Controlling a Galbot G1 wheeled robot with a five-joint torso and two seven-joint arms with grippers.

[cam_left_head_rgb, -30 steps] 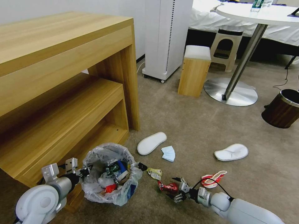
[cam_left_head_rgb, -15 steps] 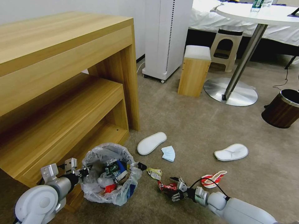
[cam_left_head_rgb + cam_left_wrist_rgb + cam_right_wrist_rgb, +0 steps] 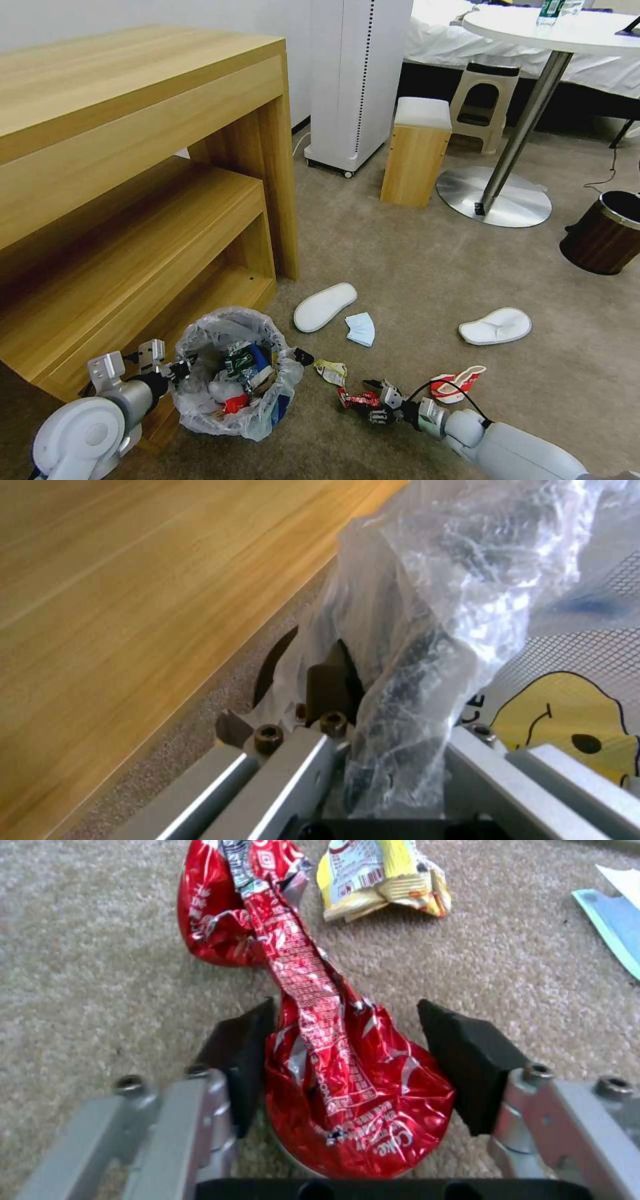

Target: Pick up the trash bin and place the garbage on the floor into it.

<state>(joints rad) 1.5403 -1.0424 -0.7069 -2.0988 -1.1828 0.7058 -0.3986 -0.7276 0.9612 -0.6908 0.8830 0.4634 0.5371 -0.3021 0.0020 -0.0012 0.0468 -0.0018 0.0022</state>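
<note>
Where "Coke" shows, crushed red can (image 3: 320, 1055)

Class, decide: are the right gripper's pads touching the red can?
Cannot tell. In the right wrist view the red can lies between the right gripper's open pads; one pad shows a gap, the other looks flush.

Wooden shelf (image 3: 133, 220) crowding trash bin (image 3: 233, 373)

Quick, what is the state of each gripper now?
Left gripper: shut on the trash bin rim and its plastic liner.
Right gripper: open, pads on either side of the red can on the floor.
</note>
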